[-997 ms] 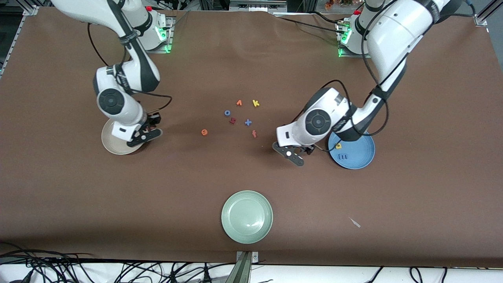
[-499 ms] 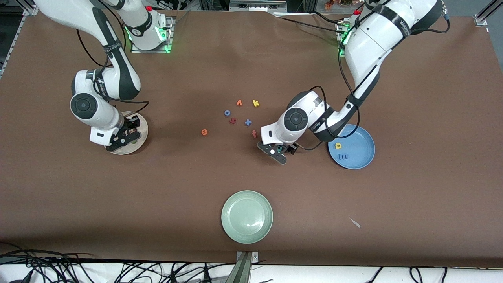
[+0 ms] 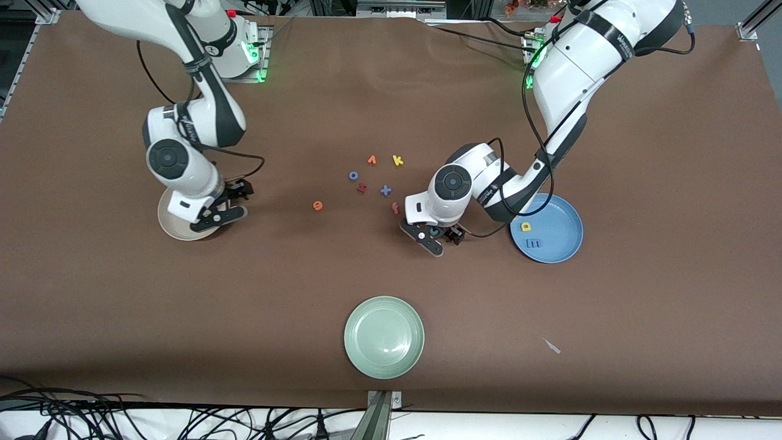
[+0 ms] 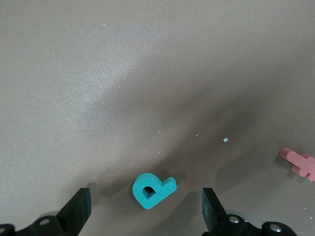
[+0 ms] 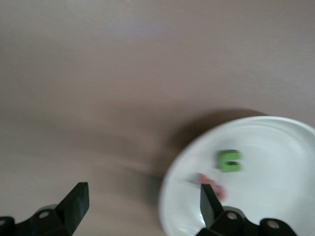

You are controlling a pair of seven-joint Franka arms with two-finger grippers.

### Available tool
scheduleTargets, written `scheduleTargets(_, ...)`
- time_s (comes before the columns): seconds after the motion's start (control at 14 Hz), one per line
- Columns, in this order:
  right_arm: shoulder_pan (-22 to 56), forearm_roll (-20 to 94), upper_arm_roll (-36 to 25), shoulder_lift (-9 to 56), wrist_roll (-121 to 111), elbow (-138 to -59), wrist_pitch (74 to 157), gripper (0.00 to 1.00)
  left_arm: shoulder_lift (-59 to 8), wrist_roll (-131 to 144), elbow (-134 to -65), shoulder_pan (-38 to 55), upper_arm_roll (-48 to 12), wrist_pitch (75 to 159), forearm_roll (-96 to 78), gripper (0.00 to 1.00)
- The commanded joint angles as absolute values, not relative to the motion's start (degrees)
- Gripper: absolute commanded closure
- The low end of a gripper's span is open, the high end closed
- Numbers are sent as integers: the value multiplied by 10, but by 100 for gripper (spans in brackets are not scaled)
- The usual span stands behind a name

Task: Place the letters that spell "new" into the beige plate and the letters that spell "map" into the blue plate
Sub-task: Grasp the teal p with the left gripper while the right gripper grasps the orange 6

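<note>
Plates number three on the brown table (image 3: 641, 342): a beige plate (image 3: 168, 225) at the right arm's end, a blue plate (image 3: 559, 235) at the left arm's end, and a pale green plate (image 3: 383, 337) nearest the front camera. Two letters lie in the blue plate — a yellow a (image 3: 526, 227) and a blue m (image 3: 533, 243) that reads like an E. The right wrist view shows two in the beige plate, a green n (image 5: 229, 161) and a red-pink w (image 5: 212, 185), both blurred.

The teal p (image 4: 152, 190) lies flat on the table, between the blue plate and the loose letters, directly under the left gripper (image 3: 432, 235), whose fingers (image 4: 78, 211) stand wide apart on either side of it without touching it. Just beside it a pink letter (image 4: 299, 162) rests on the cloth.

The right gripper (image 3: 217, 214) hangs over the edge of the beige plate, fingers (image 5: 75, 200) spread wide and holding nothing.

Loose letters near the table's middle count seven: an orange e (image 3: 317, 205), a blue o (image 3: 353, 175), an orange v-shaped letter (image 3: 371, 160), a yellow k (image 3: 398, 160), a dark red letter (image 3: 361, 187), a blue cross-shaped piece (image 3: 385, 190) and that pink letter. No brand lettering can be read with certainty on the arms.
</note>
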State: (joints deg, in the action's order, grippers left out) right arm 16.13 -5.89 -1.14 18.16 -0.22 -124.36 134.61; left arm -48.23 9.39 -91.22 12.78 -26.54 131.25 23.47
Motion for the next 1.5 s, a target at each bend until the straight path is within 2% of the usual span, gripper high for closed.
scheduleTargets(0.0, 162, -53, 32, 182, 98, -1237, 1352, 0, -490, 100, -896, 140, -259, 1312, 249, 19)
scheduleTargets(0.21, 175, -53, 60, 213, 184, -1205, 1355, 0, -496, 99, -896, 141, -258, 1342, 250, 29)
scheduleTargets(0.43, 206, -52, 68, 249, 257, -1167, 1364, 0, -497, 97, -896, 139, -258, 1357, 250, 49)
scheduleTargets(0.5, 216, -53, 68, 262, 278, -1157, 1371, 0, -497, 97, -896, 138, -258, 1357, 250, 52)
scheduleTargets(1.0, 248, -52, 69, 307, 332, -1136, 1426, 0, -490, 113, -905, 133, -259, 1329, 245, 50)
scheduleTargets(1.21, 250, -52, 70, 309, 331, -1137, 1427, 1, -490, 147, -905, 137, -260, 1309, 245, 45)
scheduleTargets(1.28, 250, -52, 71, 314, 332, -1137, 1431, 2, -490, 149, -905, 137, -260, 1303, 245, 46)
scheduleTargets(1.35, 250, -52, 71, 319, 332, -1138, 1438, 10, -490, 149, -905, 137, -260, 1303, 245, 47)
scheduleTargets(1.42, 250, -52, 71, 321, 331, -1139, 1440, 14, -490, 149, -904, 137, -260, 1303, 248, 53)
